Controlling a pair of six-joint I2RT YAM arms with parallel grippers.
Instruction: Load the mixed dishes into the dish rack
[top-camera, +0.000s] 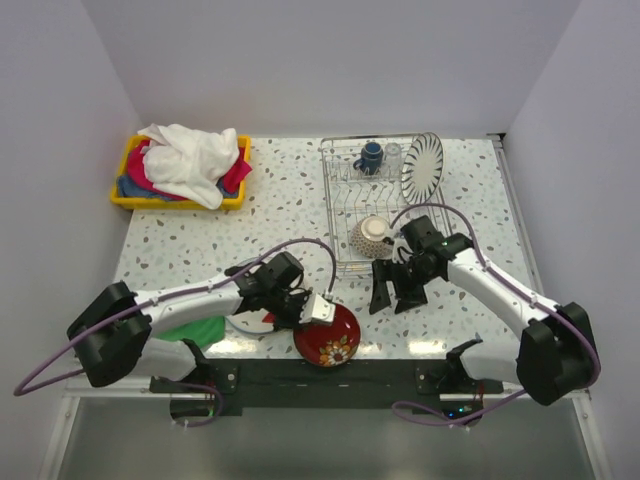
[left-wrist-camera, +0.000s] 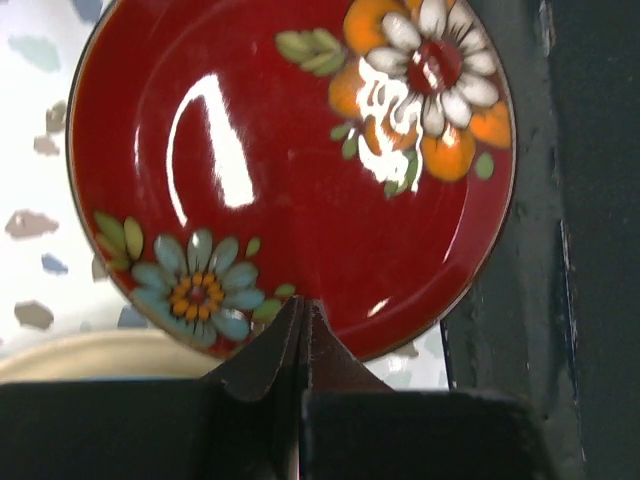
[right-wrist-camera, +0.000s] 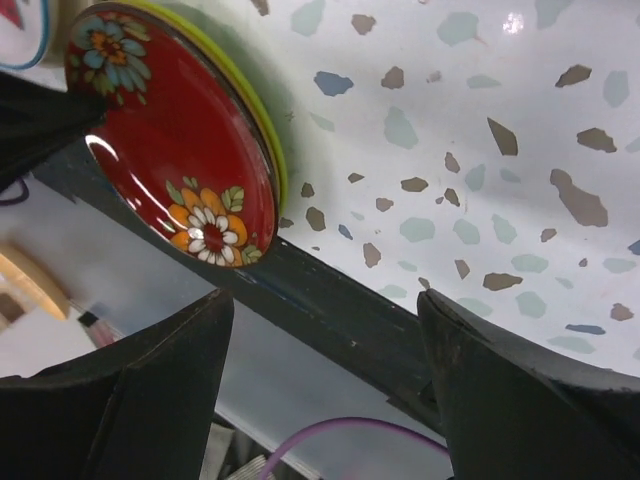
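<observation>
From above, the red floral plate (top-camera: 328, 340) lies at the near edge of the desk (top-camera: 200, 230), apart from the dish rack (top-camera: 340, 200). Left wrist: the left tool (left-wrist-camera: 303, 315) is together, tips at the plate's rim. Right wrist: the right tool (right-wrist-camera: 325, 310) stands apart, empty.

Speckled white surface (top-camera: 290, 195). Back L: yellow bin (top-camera: 125, 203) w/ cloths. Back ctr-R: wire dish rack (top-camera: 331, 215). Near edge, L: green cloth (top-camera: 195, 330), pale round dish (top-camera: 245, 322) just beside it. Red floral plate (top-camera: 328, 336) at front edge, tilted, partly over dark rail (top-camera: 400, 375).
</observation>
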